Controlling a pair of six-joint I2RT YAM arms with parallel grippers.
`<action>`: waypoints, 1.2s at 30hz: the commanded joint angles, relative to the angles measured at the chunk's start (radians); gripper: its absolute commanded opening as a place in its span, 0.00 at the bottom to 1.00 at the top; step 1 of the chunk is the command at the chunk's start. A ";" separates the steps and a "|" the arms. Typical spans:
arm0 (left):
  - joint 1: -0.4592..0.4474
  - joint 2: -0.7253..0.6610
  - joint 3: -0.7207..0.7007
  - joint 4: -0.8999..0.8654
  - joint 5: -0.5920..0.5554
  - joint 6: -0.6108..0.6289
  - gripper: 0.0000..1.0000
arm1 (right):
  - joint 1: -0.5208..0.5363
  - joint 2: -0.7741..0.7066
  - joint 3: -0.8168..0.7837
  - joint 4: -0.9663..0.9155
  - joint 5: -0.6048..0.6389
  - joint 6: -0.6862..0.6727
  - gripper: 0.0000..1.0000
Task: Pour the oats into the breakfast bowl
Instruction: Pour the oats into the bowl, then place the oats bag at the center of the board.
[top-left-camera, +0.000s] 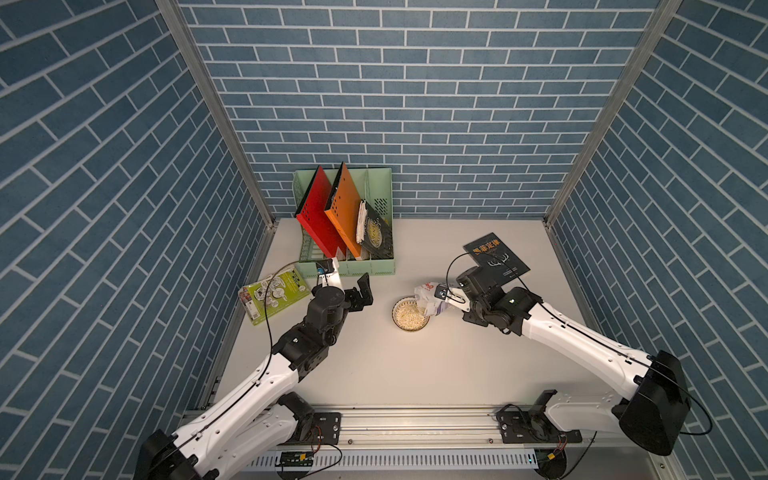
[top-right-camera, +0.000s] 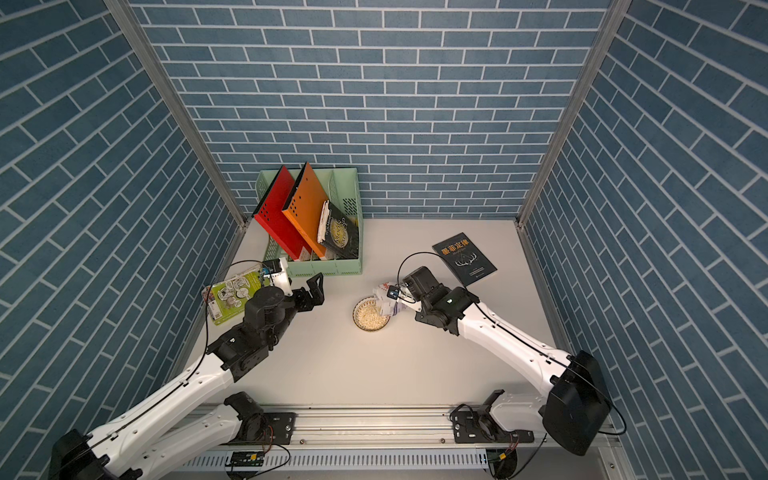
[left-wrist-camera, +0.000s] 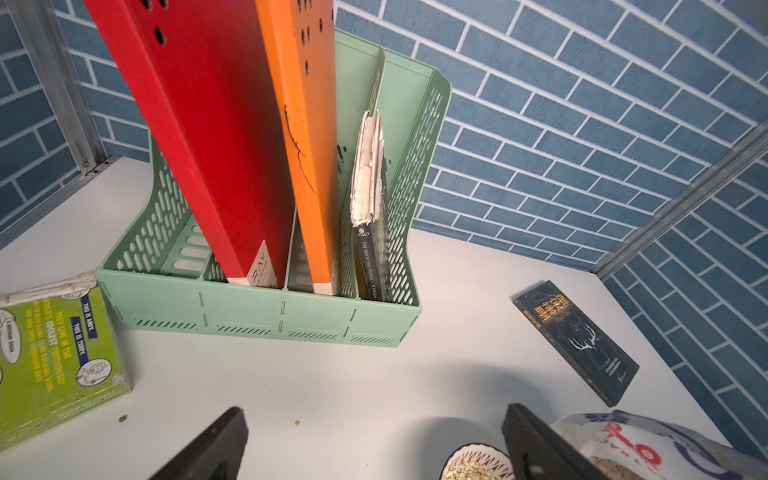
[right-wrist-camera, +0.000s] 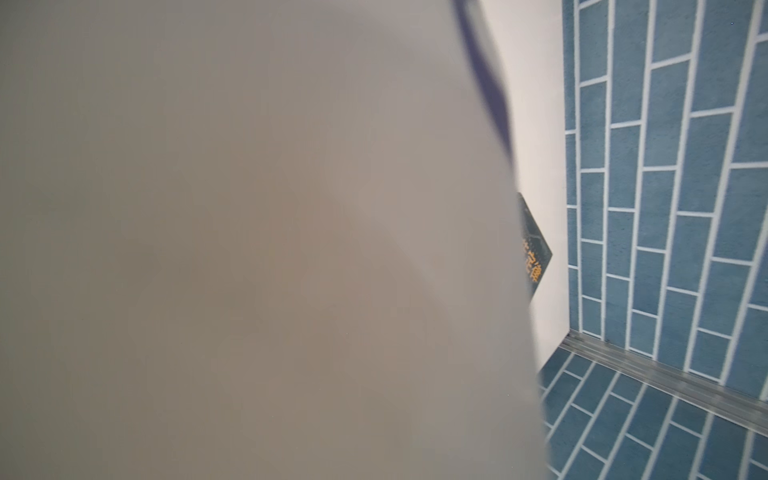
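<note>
Top views: my right pincer gripped the oats pouch tipped over the breakfast bowl, seemingly to pour; my left pincer gaped aside, unneeded.

The breakfast bowl is sitting in the middle of the table, the oats are lying in it, the pouch is tilting over its right rim, and the file rack is standing at the back, left of centre.

L arm enters from the lower left of the frame in both top views, elbow bent, wrist reaching toward frame ctr. L gripper: jaws fully apart, holding nothing. Both fingers show at the bottom edge of the L wrist view. R arm enters from the lower right, stretched toward ctr. R gripper: jaws clamped on the pouch, approx. at frame ctr.
</note>
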 joint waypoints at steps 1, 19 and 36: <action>0.020 0.007 0.053 0.019 0.077 0.056 1.00 | -0.044 -0.050 -0.015 0.063 -0.136 0.040 0.00; 0.078 -0.043 0.130 -0.021 0.225 0.079 0.99 | -0.424 -0.190 -0.202 0.353 -0.920 0.146 0.00; 0.082 -0.075 0.034 0.282 0.537 0.259 1.00 | -0.702 -0.298 -0.374 0.868 -1.389 0.503 0.00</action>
